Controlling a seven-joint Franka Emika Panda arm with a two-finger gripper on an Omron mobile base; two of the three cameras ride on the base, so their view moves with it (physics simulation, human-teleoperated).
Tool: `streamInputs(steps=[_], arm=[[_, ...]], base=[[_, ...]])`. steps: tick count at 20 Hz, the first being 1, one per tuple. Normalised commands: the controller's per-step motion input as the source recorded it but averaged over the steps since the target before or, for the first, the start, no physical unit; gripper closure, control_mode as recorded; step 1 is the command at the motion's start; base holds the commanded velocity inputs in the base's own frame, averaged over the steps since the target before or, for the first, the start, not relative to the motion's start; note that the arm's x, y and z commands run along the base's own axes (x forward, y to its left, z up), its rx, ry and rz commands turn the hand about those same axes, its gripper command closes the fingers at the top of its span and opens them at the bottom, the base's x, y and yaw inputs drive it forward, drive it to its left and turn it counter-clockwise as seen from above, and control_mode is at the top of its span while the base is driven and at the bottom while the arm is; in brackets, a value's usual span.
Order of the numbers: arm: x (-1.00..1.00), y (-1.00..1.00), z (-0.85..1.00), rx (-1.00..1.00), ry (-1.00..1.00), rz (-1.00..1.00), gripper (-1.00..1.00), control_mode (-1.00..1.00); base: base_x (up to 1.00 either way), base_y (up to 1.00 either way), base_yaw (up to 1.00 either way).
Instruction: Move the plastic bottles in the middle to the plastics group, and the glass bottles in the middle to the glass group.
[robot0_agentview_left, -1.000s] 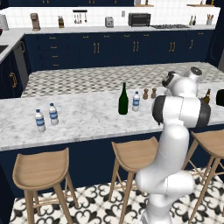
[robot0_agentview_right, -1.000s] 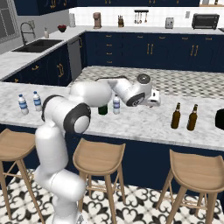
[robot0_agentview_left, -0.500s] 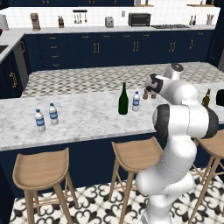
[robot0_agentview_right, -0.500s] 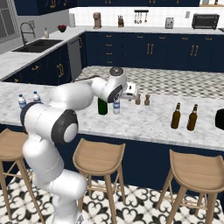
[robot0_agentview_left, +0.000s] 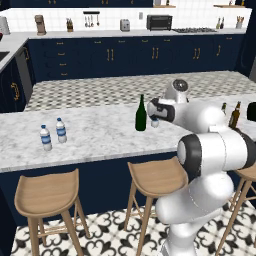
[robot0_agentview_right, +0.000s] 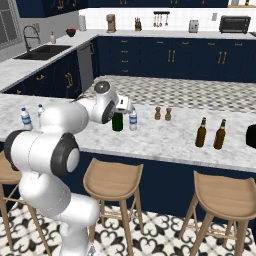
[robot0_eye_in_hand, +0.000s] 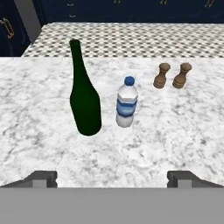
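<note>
Your gripper stands wide, empty. Ahead of it: tall dark green glass bottle, likely heavy and hard; grip its wide body, avoiding the small clear plastic water bottle beside it.

the white arm folds forward at counter height, its pincer spread wide and holding nothing.

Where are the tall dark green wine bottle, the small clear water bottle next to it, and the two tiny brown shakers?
tall dark green wine bottle (robot0_eye_in_hand: 85, 109): hand view, on its wide body.
small clear water bottle (robot0_eye_in_hand: 126, 109): hand view, on its blue label.
two tiny brown shakers (robot0_eye_in_hand: 162, 75): hand view, on the left shaker's body.
</note>
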Motion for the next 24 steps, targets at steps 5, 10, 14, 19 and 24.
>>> streamInputs(steps=[5, 10, 14, 19, 24], arm=[[0.17, 0.45, 0.00, 0.00, -0.05, 0.00, -1.00, -1.00], [0.40, 0.42, 0.00, 0.00, 0.04, 0.00, -1.00, -1.00], [0.46, 0.24, 0.00, -0.03, 0.13, 0.00, -1.00, -1.00], [0.25, -0.07, -0.01, -0.01, 0.09, 0.02, -1.00, -1.00], [0.41, -0.08, -0.09, 0.01, -0.01, 0.06, -1.00, -1.00]], base=[[0.00, 0.00, 0.00], [0.00, 0.00, 0.00], [0.00, 0.00, 0.00], [0.00, 0.00, 0.00], [0.00, 0.00, 0.00]])
